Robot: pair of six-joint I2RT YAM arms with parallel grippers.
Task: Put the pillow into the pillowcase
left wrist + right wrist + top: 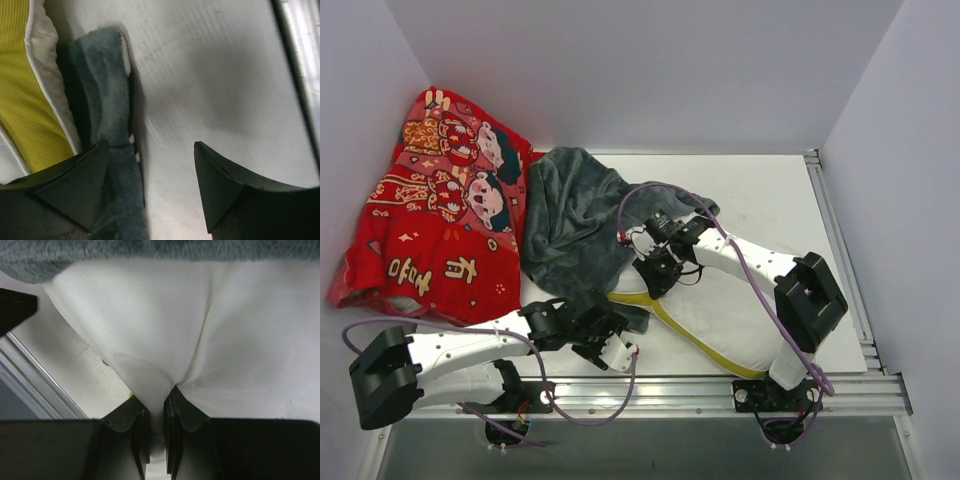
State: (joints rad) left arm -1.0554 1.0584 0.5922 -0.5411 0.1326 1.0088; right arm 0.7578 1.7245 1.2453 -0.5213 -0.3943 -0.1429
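The pillow (720,318), white with a yellow band along its near edge, lies front centre, partly under my right arm. My right gripper (652,278) is shut on a pinch of the pillow's white cloth (150,315) at its left end; in the right wrist view the gripper (157,400) has the fabric squeezed between its jaws. The grey-blue plush pillowcase (575,215) lies crumpled just behind, overlapping that end. My left gripper (618,345) stands open at the pillowcase's near edge. In the left wrist view the gripper (150,150) has a plush strip of the pillowcase (102,100) beside its left finger, next to the pillow's yellow band (30,100).
A red cloth with cartoon figures (440,215) lies heaped at the back left against the wall. A metal rail (670,385) runs along the table's near edge and another down the right side (840,250). White table surface (215,75) shows right of the pillowcase strip.
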